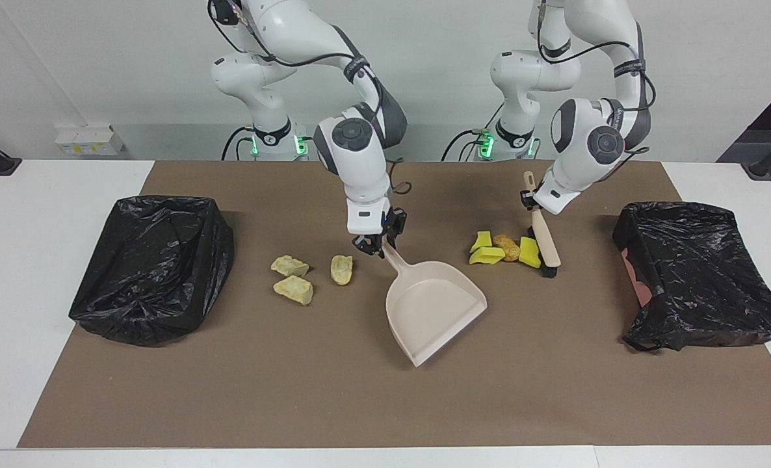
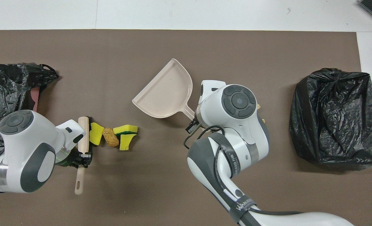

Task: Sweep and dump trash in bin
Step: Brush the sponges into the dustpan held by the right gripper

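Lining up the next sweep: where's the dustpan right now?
The dustpan lies mid-table between the two trash piles, its handle held by the right gripper. The pale chunks sit toward the right arm's end, the yellow ones toward the left's.

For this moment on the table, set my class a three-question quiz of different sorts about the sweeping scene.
1. True or false: the left gripper holds the brush beside the bright trash.
2. How many pale crumbly chunks lie on the mat?
3. Choose: the right gripper grips the dustpan by its (a) rim, (b) handle, (c) pan floor.

Key
1. True.
2. Three; they lie between the dustpan and the bin at the right arm's end.
3. b.
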Robot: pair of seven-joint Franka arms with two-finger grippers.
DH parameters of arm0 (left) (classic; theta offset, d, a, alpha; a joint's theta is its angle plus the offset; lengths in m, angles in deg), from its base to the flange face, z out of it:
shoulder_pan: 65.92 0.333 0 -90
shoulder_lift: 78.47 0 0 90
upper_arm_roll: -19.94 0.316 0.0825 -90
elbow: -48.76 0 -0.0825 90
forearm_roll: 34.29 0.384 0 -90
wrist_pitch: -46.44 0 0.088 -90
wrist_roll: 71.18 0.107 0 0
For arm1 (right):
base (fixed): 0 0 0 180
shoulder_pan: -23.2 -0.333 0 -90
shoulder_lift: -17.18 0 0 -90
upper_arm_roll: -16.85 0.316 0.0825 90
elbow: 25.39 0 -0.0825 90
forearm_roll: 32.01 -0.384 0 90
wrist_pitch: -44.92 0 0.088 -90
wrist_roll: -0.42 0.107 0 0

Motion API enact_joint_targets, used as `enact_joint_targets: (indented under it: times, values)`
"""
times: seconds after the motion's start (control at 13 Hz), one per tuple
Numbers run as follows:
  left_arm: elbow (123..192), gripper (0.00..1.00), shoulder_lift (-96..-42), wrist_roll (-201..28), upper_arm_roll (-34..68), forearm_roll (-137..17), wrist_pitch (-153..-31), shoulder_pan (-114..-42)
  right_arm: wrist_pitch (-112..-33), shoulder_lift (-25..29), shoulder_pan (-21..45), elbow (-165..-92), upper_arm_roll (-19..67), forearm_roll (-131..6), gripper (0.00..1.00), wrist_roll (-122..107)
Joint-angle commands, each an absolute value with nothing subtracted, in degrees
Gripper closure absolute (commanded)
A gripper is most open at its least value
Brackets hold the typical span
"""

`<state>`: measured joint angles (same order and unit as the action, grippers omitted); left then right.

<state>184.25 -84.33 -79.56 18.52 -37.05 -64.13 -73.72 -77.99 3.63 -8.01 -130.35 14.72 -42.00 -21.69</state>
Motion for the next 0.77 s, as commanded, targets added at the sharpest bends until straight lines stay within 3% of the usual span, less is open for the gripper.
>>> enact_joint_targets:
  times: [0.0, 0.15, 0.69]
  values:
    - [187.27, 1.00, -86.63, -83.55, 19.07, -38.42, -65.01, -77.42, -74.19, 8.30, -6.25, -134.71, 14.83, -42.38, 1.00, -36.42]
    - [187.54, 1.00, -86.73, -87.07, 18.98, -38.77, -64.75, -80.06, -73.82, 9.53, -5.54, -136.99, 14.83, -42.29, 1.00, -48.31]
    - [188.07, 1.00, -87.52, -87.44, 19.06, -43.61, -63.34, -81.82, -74.26, 7.52, -10.20, -140.08, 14.91, -36.67, 1.00, -48.01]
